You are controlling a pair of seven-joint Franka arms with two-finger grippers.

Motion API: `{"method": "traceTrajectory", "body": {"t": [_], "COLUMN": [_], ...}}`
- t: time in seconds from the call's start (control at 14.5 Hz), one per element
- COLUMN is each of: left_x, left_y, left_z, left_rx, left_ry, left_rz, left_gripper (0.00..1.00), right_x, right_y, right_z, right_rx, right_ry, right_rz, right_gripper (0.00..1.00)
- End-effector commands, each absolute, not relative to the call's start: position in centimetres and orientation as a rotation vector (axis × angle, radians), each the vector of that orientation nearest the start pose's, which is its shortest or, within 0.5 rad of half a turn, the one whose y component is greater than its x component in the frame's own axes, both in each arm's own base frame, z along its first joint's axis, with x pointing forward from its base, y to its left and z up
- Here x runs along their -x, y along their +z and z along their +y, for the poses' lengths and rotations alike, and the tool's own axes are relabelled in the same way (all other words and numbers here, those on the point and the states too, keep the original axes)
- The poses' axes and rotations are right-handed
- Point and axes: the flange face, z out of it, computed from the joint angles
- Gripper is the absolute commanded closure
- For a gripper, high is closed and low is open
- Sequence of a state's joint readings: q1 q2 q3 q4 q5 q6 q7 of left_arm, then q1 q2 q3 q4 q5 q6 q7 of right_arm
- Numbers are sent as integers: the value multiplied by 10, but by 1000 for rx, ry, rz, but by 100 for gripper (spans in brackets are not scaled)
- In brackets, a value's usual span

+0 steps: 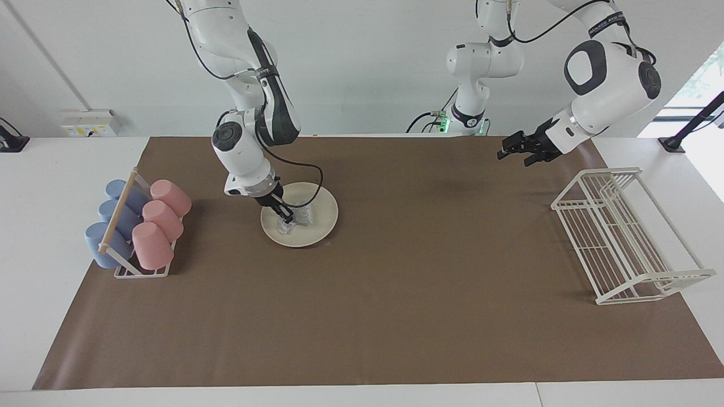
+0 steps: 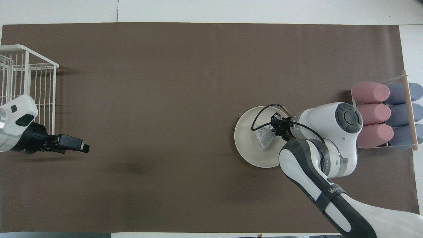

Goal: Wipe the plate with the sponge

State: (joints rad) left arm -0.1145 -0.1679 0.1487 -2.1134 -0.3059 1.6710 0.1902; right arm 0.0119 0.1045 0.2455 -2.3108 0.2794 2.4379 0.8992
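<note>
I see the bench (image 1: 362,316) under its brown mat, the white wire rack (image 1: 625,237) at the left arm's end and the cup rack (image 1: 138,226) at the right arm's. The plate (image 1: 322,212) lies beside the cups. My right gripper (image 1: 287,217) presses the sponge (image 1: 300,216) onto it, jaws clenched on it. My left gripper (image 1: 509,148) waits over the mat, jaws released.

1. A plain white wall (image 1: 367,62) rises at the robots' end of the white table (image 1: 56,169).
2. A brown mat (image 1: 396,294) covers most of the tabletop.
3. A bright window (image 1: 704,79) shows at the left arm's end.
</note>
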Motion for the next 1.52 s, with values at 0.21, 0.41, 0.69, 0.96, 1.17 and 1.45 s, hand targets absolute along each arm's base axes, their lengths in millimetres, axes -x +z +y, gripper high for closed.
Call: {"method": "traceTrajectory", "body": {"t": [0.21, 0.41, 0.69, 0.96, 1.17, 1.45], "left_x": [-482, -482, -483, -482, -483, -482], "left_y": [475, 475, 475, 475, 475, 474], "left_z": [-6, -8, -6, -4, -4, -4], "left_rx": [3442, 3440, 3441, 3441, 3441, 3441], "left_ry": [337, 343, 341, 341, 338, 338], "left_rz": [83, 56, 49, 43, 43, 41], "left_gripper": [0, 0, 0, 0, 0, 0], "right_x": [-483, -474, -483, -499, -500, -493], "right_y": [294, 297, 295, 292, 292, 290], "right_z": [180, 209, 188, 137, 134, 143], "right_rx": [2679, 2649, 2671, 2714, 2721, 2714], "right_ry": [171, 159, 143, 110, 107, 128], "right_rz": [1274, 1322, 1266, 1150, 1130, 1169], "right_gripper": [100, 100, 100, 100, 100, 100]}}
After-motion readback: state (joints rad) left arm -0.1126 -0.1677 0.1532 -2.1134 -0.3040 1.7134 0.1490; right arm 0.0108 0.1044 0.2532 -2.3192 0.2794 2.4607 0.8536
